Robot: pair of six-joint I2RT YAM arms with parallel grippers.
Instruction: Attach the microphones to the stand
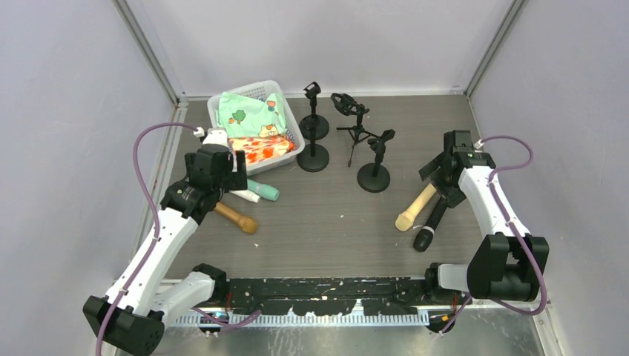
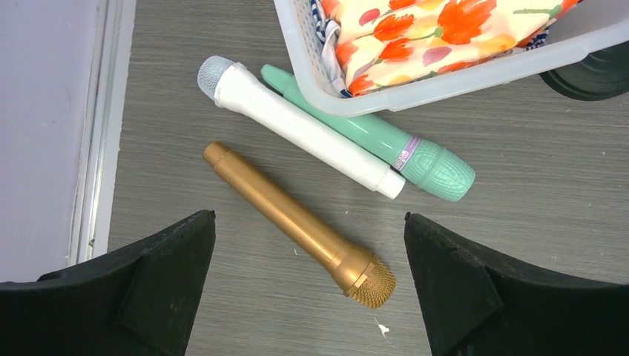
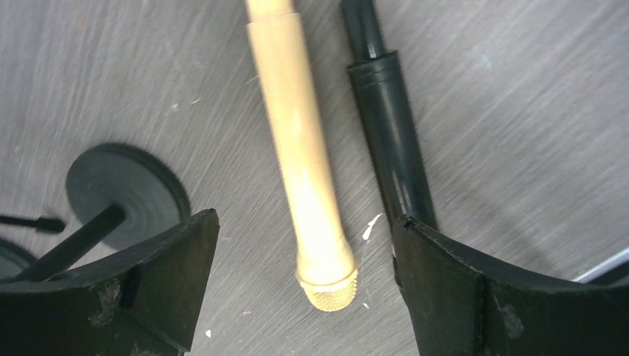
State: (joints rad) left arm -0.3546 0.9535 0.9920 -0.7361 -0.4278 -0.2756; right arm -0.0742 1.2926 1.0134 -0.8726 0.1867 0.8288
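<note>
Grey desk (image 1: 326,230) as the work surface. Basket (image 1: 252,85) of printed cloths toward the far left corner, no part of the job. Four stands (image 1: 373,178) upright along the far edge, clips empty, waiting to be loaded. Left hand (image 2: 309,216) wide open, hovering over the gold microphone (image 2: 297,219) near the left edge, probably lining up a grasp. White microphone (image 2: 297,130) and green microphone (image 2: 386,144) lying side by side just beyond, close against the basket. Right hand (image 3: 305,219) equally wide, straddling the beige microphone (image 3: 297,148) near the right edge, black microphone (image 3: 389,141) just beside it. Nothing mounted yet.
</note>
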